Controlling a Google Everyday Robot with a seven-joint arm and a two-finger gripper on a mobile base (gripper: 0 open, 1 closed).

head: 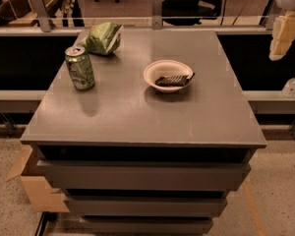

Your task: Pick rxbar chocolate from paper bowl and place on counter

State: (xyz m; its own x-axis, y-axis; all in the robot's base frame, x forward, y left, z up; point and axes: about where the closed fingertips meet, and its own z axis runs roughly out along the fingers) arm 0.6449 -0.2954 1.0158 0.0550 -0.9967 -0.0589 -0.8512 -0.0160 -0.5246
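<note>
In my one camera view, the small flat rectangular rxbar chocolate (173,80) in its dark brown-black wrapper lies inside the shallow round off-white paper bowl (150,76), with its right end resting up on the bowl's rim. The bowl sits on the large smooth grey-brown worktop (137,117), right of centre and toward the far edge. The cream-coloured tool (281,43) hangs in the upper right corner, out past the worktop's far right corner, well apart from the bowl and the bar and touching nothing. I cannot tell whether the tool is spread or pressed together; it shows as one pale block pointing down. The arm above it is cut off at the top and right edges of the view. On the left of the worktop stands an upright green metal drink can (79,68), and behind it, near the far edge, lies a crumpled green snack bag (104,37). The wrapper's pale markings are too faint to read. Below the worktop are stepped grey drawer fronts (142,176), and a brown cardboard box (34,186) on the floor is partly hidden behind their left side. A small clear bottle (293,86) stands on the ledge at the right, below the tool.
</note>
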